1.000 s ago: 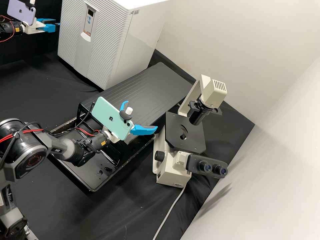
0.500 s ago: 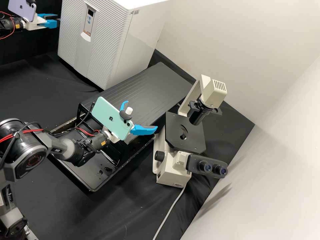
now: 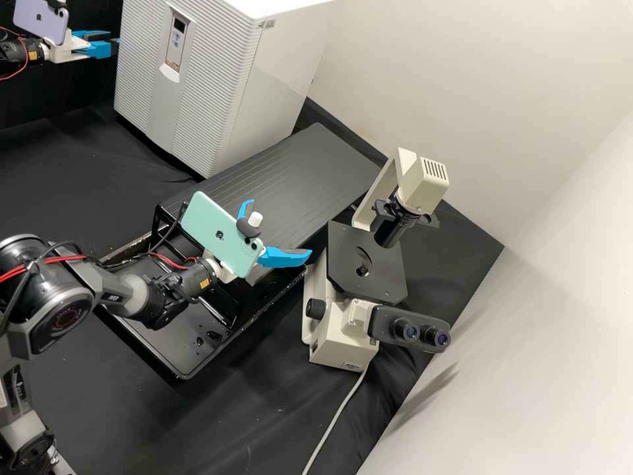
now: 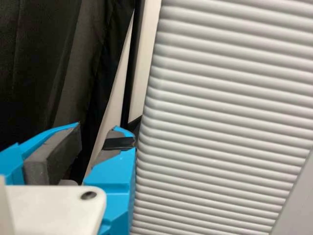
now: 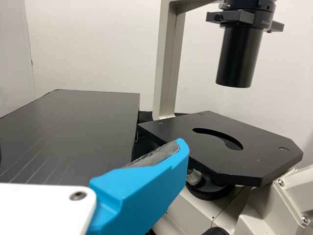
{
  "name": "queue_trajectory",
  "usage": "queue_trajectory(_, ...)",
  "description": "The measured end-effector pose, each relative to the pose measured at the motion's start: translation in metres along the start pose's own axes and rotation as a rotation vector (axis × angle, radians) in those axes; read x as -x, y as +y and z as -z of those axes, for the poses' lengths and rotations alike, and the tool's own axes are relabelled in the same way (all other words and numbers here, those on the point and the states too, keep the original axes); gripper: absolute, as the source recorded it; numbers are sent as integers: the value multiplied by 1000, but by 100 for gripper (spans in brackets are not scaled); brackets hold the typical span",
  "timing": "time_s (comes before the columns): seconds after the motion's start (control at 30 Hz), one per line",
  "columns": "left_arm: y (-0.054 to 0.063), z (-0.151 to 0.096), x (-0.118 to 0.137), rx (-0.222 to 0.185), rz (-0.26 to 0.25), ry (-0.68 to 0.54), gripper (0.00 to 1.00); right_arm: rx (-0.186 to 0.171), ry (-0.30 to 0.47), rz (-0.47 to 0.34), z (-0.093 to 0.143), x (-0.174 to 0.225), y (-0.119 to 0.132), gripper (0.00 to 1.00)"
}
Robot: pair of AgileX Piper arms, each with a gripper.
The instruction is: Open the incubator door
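Facing left gripper [image 4: 100, 134]: incubator door [image 4: 215, 112] is standing closed, just beside it.
Left fingers [image 4: 115, 178]: are standing apart, pinching nothing.
Right gripper [image 3: 278, 227]: is resting spread, well apart from the door.
Door edge [image 4: 149, 93]: alignment is probably going on; next move is needing hooked finger, gentle pull.

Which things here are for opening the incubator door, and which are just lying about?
For the job:
white incubator
its ribbed door, still to be opened
left pincer, open, near the door

Just lying about:
microscope
black tray
black ridged platform
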Motion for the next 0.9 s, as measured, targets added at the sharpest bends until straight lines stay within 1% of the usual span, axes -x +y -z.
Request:
queue_trajectory(0.17,-8,2,12,10,27,14,100,0,0,0,0,0,0,100)
queue_trajectory(0.33,-12,0,28,1,56,21,100,0,0,0,0,0,0,100)
queue_trajectory(0.43,-14,-3,38,-19,68,24,100,0,0,0,0,0,0,100)
queue_trajectory(0.53,-12,-6,50,-34,60,20,100,0,0,0,0,0,0,100)
queue_trajectory(0.77,-8,-17,75,-31,30,-14,100,0,0,0,0,0,0,100)
queue_trajectory(0.9,-5,-25,83,-50,9,-68,100,0,0,0,0,0,0,100)
